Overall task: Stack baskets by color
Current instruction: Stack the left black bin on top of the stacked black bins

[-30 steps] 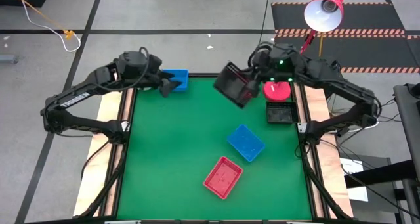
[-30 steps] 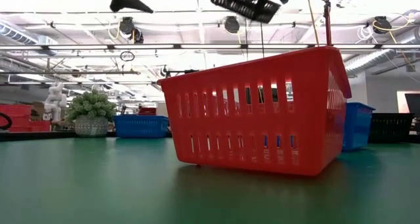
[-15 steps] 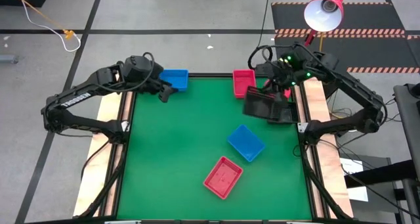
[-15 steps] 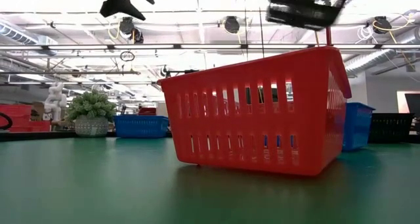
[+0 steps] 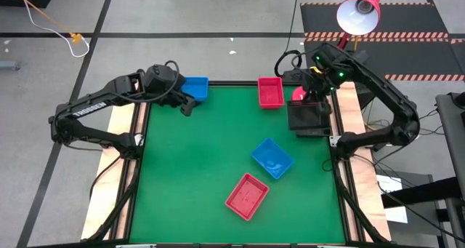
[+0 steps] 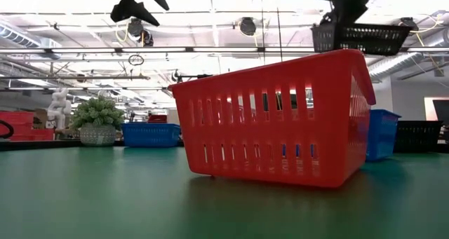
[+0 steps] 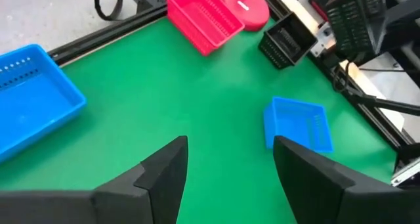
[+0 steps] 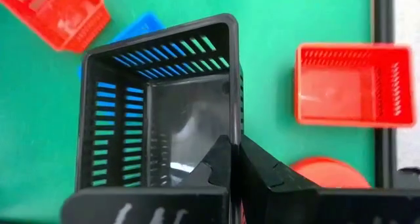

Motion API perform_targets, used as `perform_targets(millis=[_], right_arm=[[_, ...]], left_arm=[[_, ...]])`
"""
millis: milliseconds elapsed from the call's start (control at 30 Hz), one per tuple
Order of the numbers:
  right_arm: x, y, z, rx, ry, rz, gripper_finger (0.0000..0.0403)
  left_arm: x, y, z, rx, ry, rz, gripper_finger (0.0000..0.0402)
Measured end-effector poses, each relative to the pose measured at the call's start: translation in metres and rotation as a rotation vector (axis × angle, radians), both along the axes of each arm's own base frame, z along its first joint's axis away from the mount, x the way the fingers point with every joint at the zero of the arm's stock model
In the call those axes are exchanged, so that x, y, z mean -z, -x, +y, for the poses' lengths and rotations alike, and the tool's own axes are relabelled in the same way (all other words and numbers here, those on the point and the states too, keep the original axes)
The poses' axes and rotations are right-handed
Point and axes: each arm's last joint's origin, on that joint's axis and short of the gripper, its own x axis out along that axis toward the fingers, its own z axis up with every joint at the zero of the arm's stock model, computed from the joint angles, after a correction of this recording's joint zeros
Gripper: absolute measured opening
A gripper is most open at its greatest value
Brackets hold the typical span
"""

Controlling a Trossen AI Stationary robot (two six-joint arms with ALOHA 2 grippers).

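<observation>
My right gripper (image 5: 312,99) is shut on a black slatted basket (image 5: 304,116) and holds it in the air at the table's right edge, over a second black basket (image 7: 285,43) that rests on its base. A red basket (image 5: 270,92) sits at the far edge. A blue basket (image 5: 272,158) and another red one (image 5: 247,196) lie mid-table. My left gripper (image 7: 230,165) hangs open and empty above the far left, beside a blue basket (image 5: 195,88) in the far left corner. My right gripper pinches one side wall of the black basket at its rim (image 8: 235,122), one finger inside the basket and one outside. The fingers come slanting down from above. The basket (image 6: 361,37) hangs about level below them, opening up, lifted clear of the table.
A red round lamp base (image 5: 298,95) stands at the far right, close to the held basket, with its lamp head (image 5: 357,14) above. A green plant ball (image 6: 98,116) stands beyond the table. The green mat's near left corner holds no baskets.
My right gripper has carried the black basket from above the far middle toward the table's right edge and somewhat down. It has turned and tipped downward. The basket, tilted before, now hangs level over the other black basket.
</observation>
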Motion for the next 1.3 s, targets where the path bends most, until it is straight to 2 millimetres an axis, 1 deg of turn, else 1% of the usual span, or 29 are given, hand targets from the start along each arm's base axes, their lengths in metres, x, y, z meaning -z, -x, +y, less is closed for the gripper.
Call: perform_targets(millis=[233,567,767,1133,1300], right_arm=[[0.018,0.007,-0.010,0.001,-0.062,0.076,0.0001],[0.063,0.019,-0.017,0.026,-0.185,0.172,0.0002],[0.084,0.027,-0.021,0.048,-0.224,0.197,0.0003],[0.101,0.034,-0.030,0.110,-0.221,0.187,0.0003],[0.107,0.038,-0.034,0.156,-0.189,0.222,0.0004]], left_arm=[[0.002,-0.004,-0.004,0.029,-0.003,0.012,0.0225],[0.003,-0.006,-0.004,0.048,-0.031,0.025,0.0225],[0.003,-0.006,-0.004,0.074,-0.062,0.032,0.0225],[0.002,-0.006,-0.004,0.076,-0.064,0.031,0.0225],[0.002,-0.006,-0.004,0.077,-0.066,0.031,0.0225]])
